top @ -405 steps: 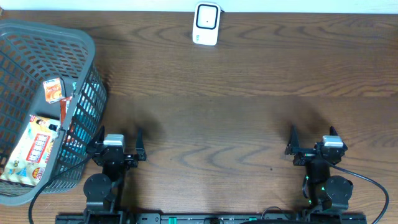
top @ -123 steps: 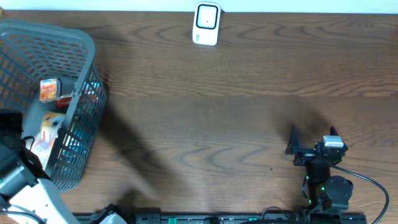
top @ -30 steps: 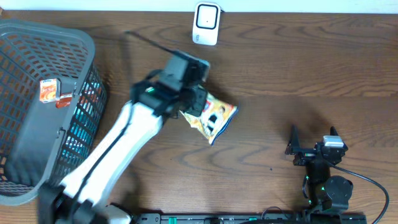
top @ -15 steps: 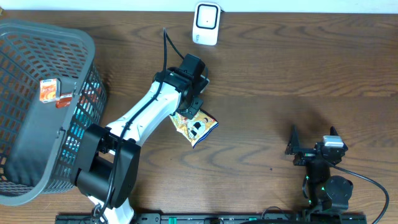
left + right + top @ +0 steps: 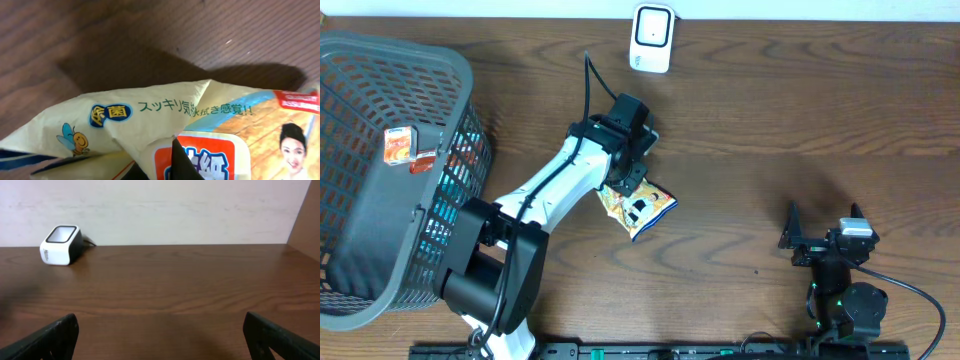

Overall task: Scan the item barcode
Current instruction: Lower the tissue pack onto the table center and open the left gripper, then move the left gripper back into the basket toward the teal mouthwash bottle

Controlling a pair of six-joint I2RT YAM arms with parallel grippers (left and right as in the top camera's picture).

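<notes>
The item is a crinkled yellow wipes packet (image 5: 638, 207) with a face and Japanese print, hanging from my left gripper (image 5: 623, 182) over the middle of the table. That gripper is shut on the middle of the packet; the lower half of the left wrist view is filled by the packet (image 5: 165, 115), with two dark fingertips pinching it. No barcode shows on the visible side. The white scanner (image 5: 651, 38) stands at the table's far edge, well beyond the packet, and appears far left as the scanner (image 5: 61, 245) in the right wrist view. My right gripper (image 5: 823, 228) rests open near the front right.
A grey plastic basket (image 5: 360, 70) sits at the left edge with two small orange-red boxes (image 5: 404, 148) inside. The left arm (image 5: 540, 200) stretches diagonally from the front left towards the middle. A pale wall (image 5: 160, 205) rises behind the table's far edge.
Over the last second the left arm has drawn back from the scanner side and carried the packet down and left, towards the middle. The right arm stayed still.
</notes>
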